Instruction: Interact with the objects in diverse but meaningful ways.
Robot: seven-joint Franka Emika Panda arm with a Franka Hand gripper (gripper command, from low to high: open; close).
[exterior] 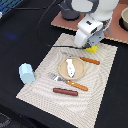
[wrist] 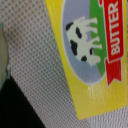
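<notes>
Woven placemat [exterior: 100, 75] | gripper [exterior: 90, 46] over butter packet [wrist: 95, 50] | jaw state unclear

Surface: flat black tabletop [exterior: 20, 40], evenly lit. On it, 1 beige woven rectangular placemat [exterior: 42, 75], set at a slant. Beyond the placemat's far edge, 1 reddish-brown flat board [exterior: 67, 24]. Black cable [exterior: 45, 20] trails across the tabletop beside that board.

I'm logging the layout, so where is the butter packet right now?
The yellow butter packet lies at the placemat's far edge in the exterior view, directly under the gripper, beyond the plate; it fills about the right half of the wrist view.
</notes>
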